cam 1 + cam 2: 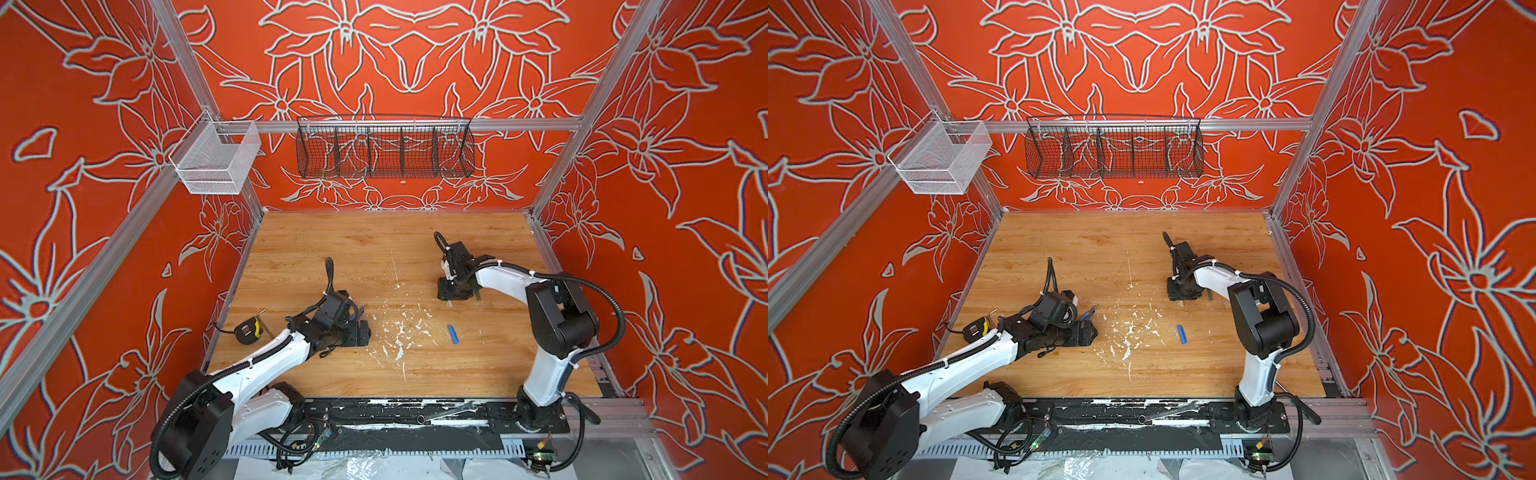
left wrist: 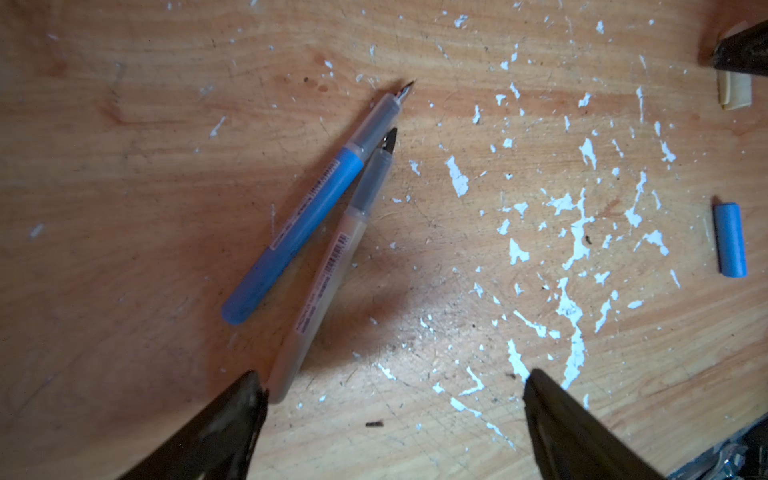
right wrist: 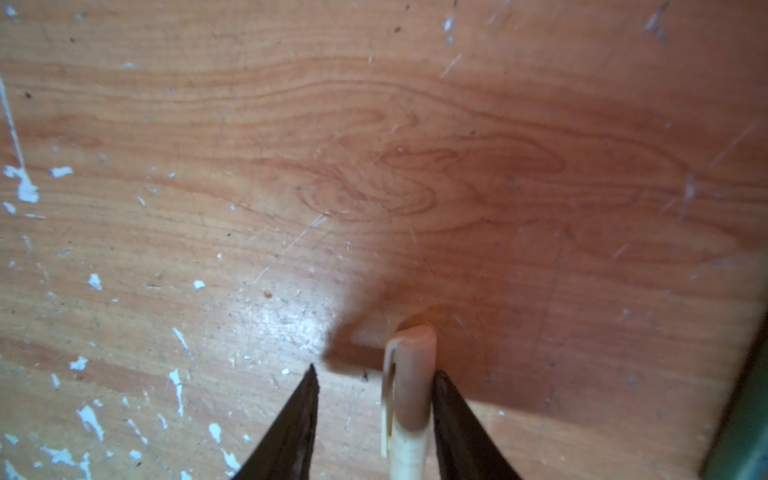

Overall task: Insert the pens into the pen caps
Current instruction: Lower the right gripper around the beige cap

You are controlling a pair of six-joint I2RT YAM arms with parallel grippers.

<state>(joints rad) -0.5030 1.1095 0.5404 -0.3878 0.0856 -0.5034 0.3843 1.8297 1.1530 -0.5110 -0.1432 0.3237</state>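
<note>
Zero pens capped, as far as the views show. All three pairings look left to do.

- Blue pen point(image 2: 299, 232) and beige pen point(image 2: 328, 266) lie flat on the table point(image 2: 124, 166). Their tips are bare and their barrels touch in a narrow V.
- Blue cap point(image 1: 453, 334) lies alone between the two arms, well apart from both claws.
- Olive pen and cap not made out. In both top views a small dark stub shows just beside the right claw, too small to name.

Right claw point(image 3: 376, 371): down at the table, jaws roughly half apart and astride the beige cap point(image 3: 409, 395). One finger touches the cap's side, while the other stands off with bare wood between. Not gripped yet. My read is that picking up this cap is the step in hand.

Left claw point(image 2: 392, 373): jaws spread wide, holding nothing, low over the table. The beige pen's butt end sits just beside one finger point(image 2: 245, 399). Both pens run away from the claw, outside the gap between its jaws. A sideways shift looks needed before it could close on either pen.
</note>
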